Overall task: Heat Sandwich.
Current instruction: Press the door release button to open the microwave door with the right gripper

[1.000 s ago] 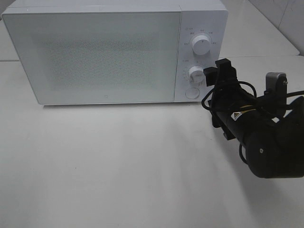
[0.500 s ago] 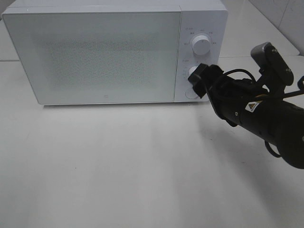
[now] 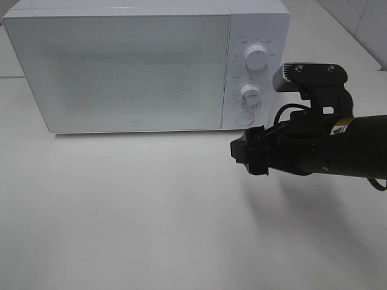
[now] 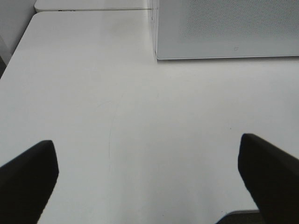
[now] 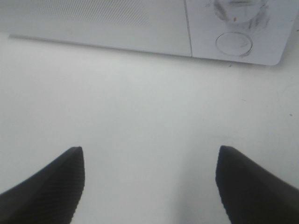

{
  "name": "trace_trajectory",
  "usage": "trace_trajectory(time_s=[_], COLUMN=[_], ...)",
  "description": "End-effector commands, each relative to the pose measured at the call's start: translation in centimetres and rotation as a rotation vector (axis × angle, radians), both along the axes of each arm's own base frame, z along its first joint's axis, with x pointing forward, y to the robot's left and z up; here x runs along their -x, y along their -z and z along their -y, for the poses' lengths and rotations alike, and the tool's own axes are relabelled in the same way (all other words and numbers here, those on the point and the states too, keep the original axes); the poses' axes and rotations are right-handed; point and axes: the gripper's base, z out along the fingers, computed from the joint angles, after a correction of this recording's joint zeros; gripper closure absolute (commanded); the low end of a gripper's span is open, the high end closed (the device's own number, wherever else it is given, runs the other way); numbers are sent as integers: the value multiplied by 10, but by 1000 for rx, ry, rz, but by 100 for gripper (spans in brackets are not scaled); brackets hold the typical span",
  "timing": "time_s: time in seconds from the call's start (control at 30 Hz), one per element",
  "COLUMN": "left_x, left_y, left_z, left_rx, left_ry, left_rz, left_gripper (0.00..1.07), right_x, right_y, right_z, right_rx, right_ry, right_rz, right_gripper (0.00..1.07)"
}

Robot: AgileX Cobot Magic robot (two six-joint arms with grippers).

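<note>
The sandwich is out of view in every frame. A white microwave (image 3: pixel 121 66) stands at the back of the table with its door shut. My right gripper (image 3: pixel 243 154) hovers low over the table just in front of the microwave's control panel, pointing left, jaws open and empty. Its wrist view shows the two dark fingertips (image 5: pixel 51 182) apart over bare table, with the microwave's round button (image 5: pixel 233 43) ahead. My left gripper (image 4: pixel 145 142) is open and empty over the table near the microwave's left front corner (image 4: pixel 156 53). It lies outside the exterior high view.
The control panel carries an upper knob (image 3: pixel 256 58), a lower knob (image 3: pixel 249 93) and a round button (image 3: pixel 243 118). The white table (image 3: pixel 151 211) stretches in front of the microwave. A second table surface lies behind, at the right (image 3: pixel 326 42).
The right arm has swung down and left, away from the lower knob, and now lies level in front of the panel. The microwave has not moved.
</note>
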Motion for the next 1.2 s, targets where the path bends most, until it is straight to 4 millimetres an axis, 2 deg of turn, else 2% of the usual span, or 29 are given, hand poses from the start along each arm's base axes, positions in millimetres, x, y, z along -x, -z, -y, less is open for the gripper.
trace_trajectory(time_s=[0.03,0.27,0.5,0.7,1.0,1.2], left_x=[4,4,4,4,4,4], left_y=[0,0,0,0,0,0], left_z=[1,1,1,1,1,1], left_rx=[8,8,8,8,8,8], left_ry=[6,6,6,6,6,6], left_rz=[35,35,35,35,35,35], left_gripper=[7,7,7,7,7,7], right_x=[9,31,49,75,104,135], right_y=[-7,-25,-42,-65,-84,-102], right_z=[0,7,16,30,47,66], right_rx=[80,157,163,139,92,13], right_ry=[-120,-251,-293,-326,-332,-310], right_rz=[-37,-110,-116,-103,-78,-5], right_gripper=[31,31,32,32,32,32])
